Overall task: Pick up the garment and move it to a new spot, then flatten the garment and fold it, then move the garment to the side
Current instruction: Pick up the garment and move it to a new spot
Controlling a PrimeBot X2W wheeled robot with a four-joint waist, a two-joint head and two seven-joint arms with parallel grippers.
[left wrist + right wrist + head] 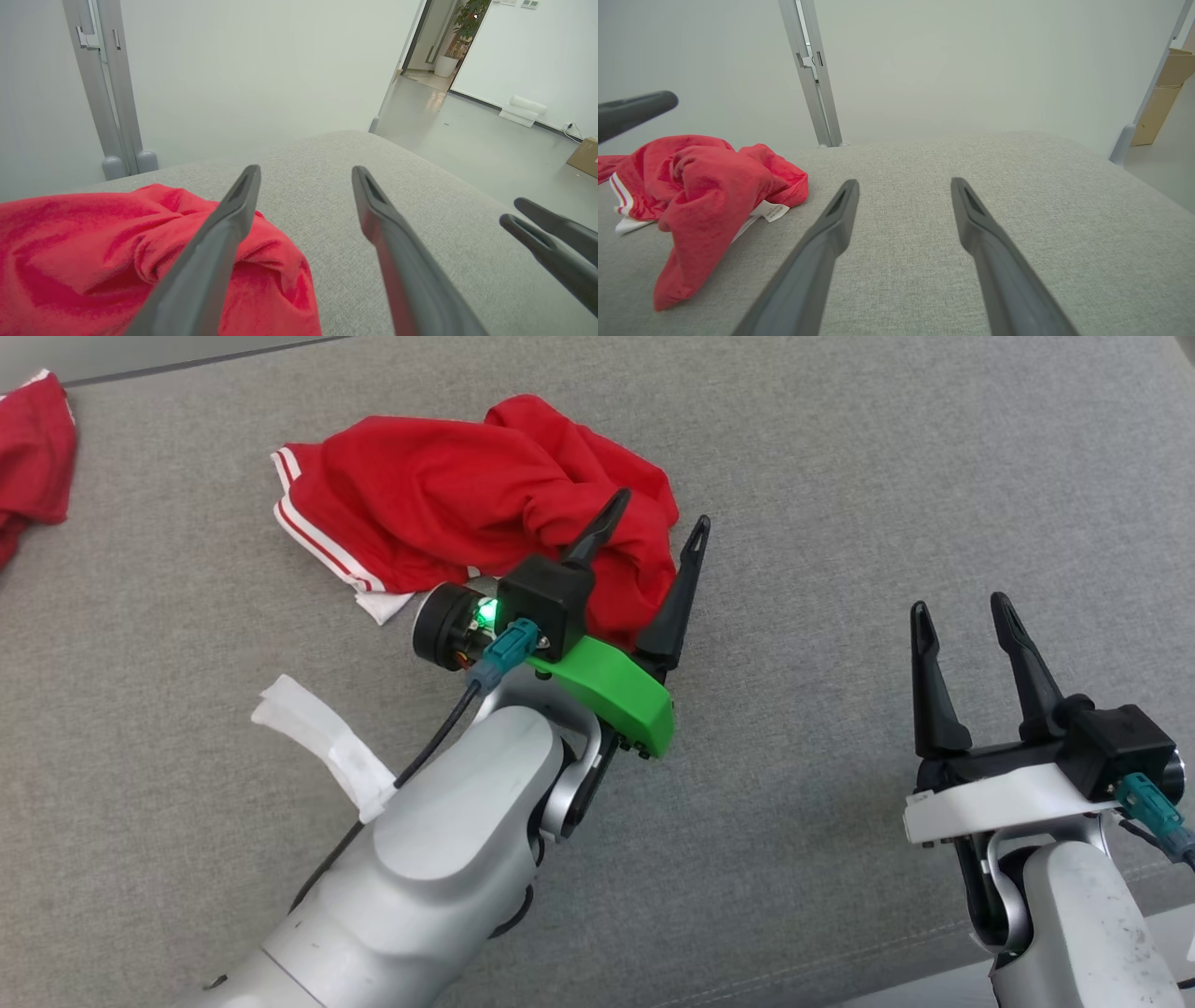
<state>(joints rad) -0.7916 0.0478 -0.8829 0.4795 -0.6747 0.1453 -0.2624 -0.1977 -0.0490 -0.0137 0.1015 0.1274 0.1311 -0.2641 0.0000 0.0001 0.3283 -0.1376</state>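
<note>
Your L hand [661, 510] apart over crumpled red garment [448, 495] on grey table [840, 476], nothing gripped, R hand [960, 605] apart, well clear, R wrist cam adds white label [771, 212], head cam another red cloth [33, 457]

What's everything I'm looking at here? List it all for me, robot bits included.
garment: one, red with white-striped trim, crumpled on the padded surface
second cloth: one, red, at the head view's upper left edge
padded surface: one, grey fabric, under the garment and both arms
white strip: one, white, beside the left forearm
cardboard box: one, brown, on the floor off to the side
potted plant: one, green in a white pot, by the doorway
left end effector: one, dark fingers, open, at the garment's near edge
right end effector: one, dark fingers, open, over bare surface
</note>
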